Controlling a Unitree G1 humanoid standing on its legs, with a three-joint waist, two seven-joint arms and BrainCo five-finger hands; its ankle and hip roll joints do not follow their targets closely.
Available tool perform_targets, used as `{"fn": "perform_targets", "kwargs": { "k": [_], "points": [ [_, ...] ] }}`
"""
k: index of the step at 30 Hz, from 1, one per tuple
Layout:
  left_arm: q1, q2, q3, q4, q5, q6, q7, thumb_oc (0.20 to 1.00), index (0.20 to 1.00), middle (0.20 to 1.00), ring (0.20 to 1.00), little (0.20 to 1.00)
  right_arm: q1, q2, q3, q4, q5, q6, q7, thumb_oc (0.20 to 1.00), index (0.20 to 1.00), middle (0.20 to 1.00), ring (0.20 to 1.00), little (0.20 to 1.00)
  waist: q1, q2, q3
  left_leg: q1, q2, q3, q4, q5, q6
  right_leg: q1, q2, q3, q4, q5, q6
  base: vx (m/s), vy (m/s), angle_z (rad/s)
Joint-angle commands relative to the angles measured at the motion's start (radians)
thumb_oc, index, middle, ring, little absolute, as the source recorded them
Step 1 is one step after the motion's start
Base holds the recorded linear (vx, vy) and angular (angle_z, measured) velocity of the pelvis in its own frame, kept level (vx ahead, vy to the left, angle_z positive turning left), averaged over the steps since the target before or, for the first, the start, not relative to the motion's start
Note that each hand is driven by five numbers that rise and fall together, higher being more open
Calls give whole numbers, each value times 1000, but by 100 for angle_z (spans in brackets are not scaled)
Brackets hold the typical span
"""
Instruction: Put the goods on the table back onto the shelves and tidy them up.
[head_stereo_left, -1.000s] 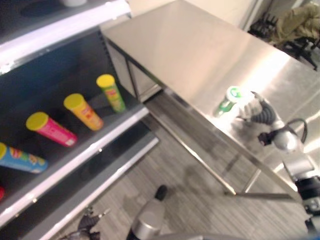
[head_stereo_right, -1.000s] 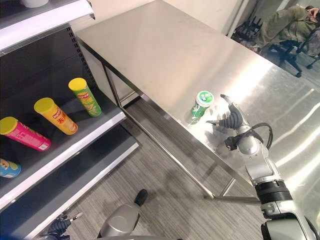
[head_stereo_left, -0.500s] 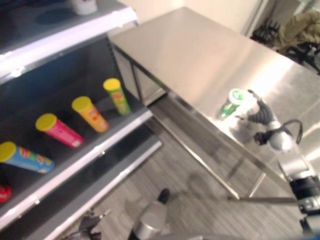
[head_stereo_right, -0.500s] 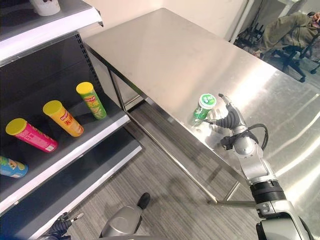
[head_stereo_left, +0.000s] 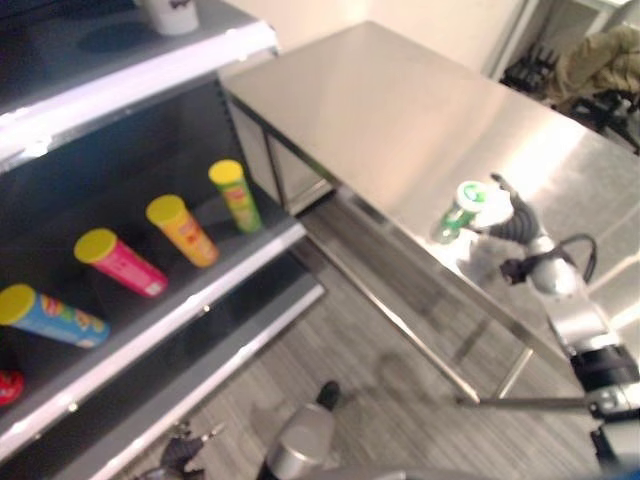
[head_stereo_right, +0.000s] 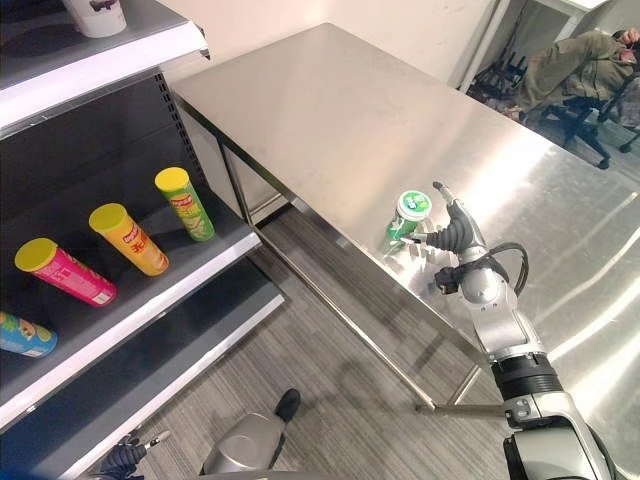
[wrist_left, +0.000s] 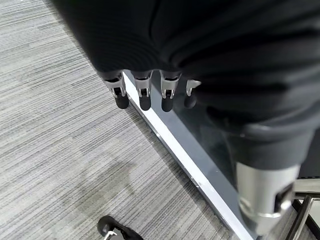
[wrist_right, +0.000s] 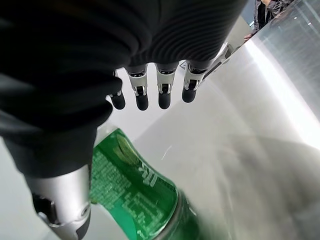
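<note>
A green can with a white lid (head_stereo_right: 408, 212) stands upright near the front edge of the steel table (head_stereo_right: 330, 110). My right hand (head_stereo_right: 453, 233) is right beside it on the can's right, open. In the right wrist view the can (wrist_right: 135, 195) sits in the gap between the thumb and the straight fingers (wrist_right: 142, 95), which are not curled round it. My left hand (head_stereo_right: 125, 457) hangs low by the floor at the lower left, open, with its fingers (wrist_left: 145, 95) holding nothing.
On the dark middle shelf (head_stereo_right: 190, 270) to the left stand a green tube (head_stereo_right: 185, 203), an orange tube (head_stereo_right: 128, 238), a pink tube (head_stereo_right: 65, 272) and a blue tube (head_stereo_right: 22, 335). A white cup (head_stereo_right: 95, 15) stands on the top shelf. A person sits at the far right (head_stereo_right: 575, 75).
My right hand has moved in toward the green can from its right until the can stands between thumb and fingers. The camera has shifted a little; the can has stayed put.
</note>
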Motion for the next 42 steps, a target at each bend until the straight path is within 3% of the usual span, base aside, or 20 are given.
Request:
{"fn": "perform_targets", "kwargs": {
  "k": [1,4,5,6,18,28,29,30,31,32,33,34,35,38,41,42],
  "points": [
    [11,29,-81,15,22,-16,16,1000,1000,1000,1000,1000,-78,-35,45,27,8,-19,-33,1000,1000,1000,1000,1000,41,33,-65,136,58,0,-176,-31,-36,16,-11,-9,73,37,56,0,0,0],
    [14,32,-86,14,21,-16,14,1000,1000,1000,1000,1000,-102,-32,66,44,12,-19,-31,1000,1000,1000,1000,1000,45,32,-64,133,57,-1,-176,-29,-35,15,-12,-11,74,40,56,0,0,0],
    [14,32,-88,16,18,-17,14,1000,1000,1000,1000,1000,-109,-28,76,53,17,-17,-24,366,366,366,366,366,47,31,-64,134,56,-2,-176,-30,-35,15,-13,-12,74,43,57,0,0,0],
    [14,32,-89,16,18,-18,14,1000,1000,1000,1000,1000,-117,-27,84,57,18,-19,-22,200,200,200,200,200,48,30,-64,133,55,-2,-176,-30,-35,15,-13,-12,74,43,57,0,0,0],
    [12,34,-84,17,20,-21,17,1000,1000,1000,1000,1000,-147,-40,118,41,47,-31,3,200,200,200,200,200,49,27,-63,135,57,1,-175,-29,-37,15,-13,-16,77,40,56,0,0,0],
    [12,35,-61,19,8,-15,16,1000,1000,1000,1000,1000,-136,-83,48,-84,87,-52,-15,200,200,200,200,200,40,21,-72,142,51,-8,-175,-33,-33,19,-22,-8,84,50,61,-7,6,0],
    [10,37,-60,17,8,-14,16,1000,1000,1000,1000,1000,-135,-87,39,-102,93,-55,-16,200,200,200,200,200,41,22,-70,133,41,-7,-175,-11,-23,11,-34,-20,88,63,54,0,0,0],
    [7,44,-62,15,13,-14,14,1000,1000,1000,1000,1000,-134,-88,32,-134,111,-65,-14,200,200,200,200,200,41,20,-74,146,52,-12,-174,-35,-28,16,-21,1,99,19,53,-47,12,3],
    [1,53,-65,12,12,-16,16,1000,1000,1000,1000,1000,-139,-92,20,-168,127,-74,-18,200,200,200,200,200,36,21,-71,135,45,-20,-172,-8,-17,-2,-10,23,116,7,25,34,-69,4],
    [-1,65,-57,2,-1,-21,21,1000,1000,1000,1000,1000,-149,-99,19,-201,143,-89,-19,200,200,200,200,200,19,22,-65,134,43,-36,-171,2,-15,-36,29,111,124,-21,2,-32,-58,36],
    [-2,71,-46,-27,-37,-33,22,1000,1000,1000,1000,1000,-198,-116,41,-229,177,-114,-26,200,200,200,200,200,1,32,-58,123,42,-56,-170,22,-20,-116,118,290,131,-63,-26,56,-88,58],
    [-5,67,-52,-29,-42,-35,17,1000,1000,1000,1000,1000,-214,-132,46,-251,182,-122,-26,200,200,200,200,200,-3,42,-52,129,39,-73,-169,27,-24,-129,145,340,134,-79,-41,65,-79,84],
    [-7,61,-57,-29,-48,-39,12,1000,1000,1000,1000,1000,-216,-141,27,-270,205,-127,-23,200,200,200,200,200,-7,47,-47,136,35,-98,-169,32,-37,-113,155,346,117,-78,-53,76,-75,66],
    [-13,36,-78,-8,-60,-41,10,1000,1000,1000,1000,1000,-199,-185,-46,-313,246,-149,-37,200,200,200,200,200,-18,60,-50,116,35,-173,-171,63,-75,-57,171,265,58,-91,-71,-23,-118,122],
    [-18,29,-90,-1,-55,-41,6,1000,1000,1000,1000,1000,-177,-222,-94,-328,254,-157,-50,200,200,200,200,200,-32,71,-54,86,39,-184,-172,83,-92,-42,183,214,30,-93,-78,-88,-63,125],
    [-20,23,-99,5,-45,-41,2,1000,1000,1000,1000,1000,-168,-256,-119,-324,244,-158,-61,200,200,200,200,200,-44,78,-49,66,45,-155,-170,93,-99,-32,185,183,14,-92,-78,-204,27,156]
  ]
}}
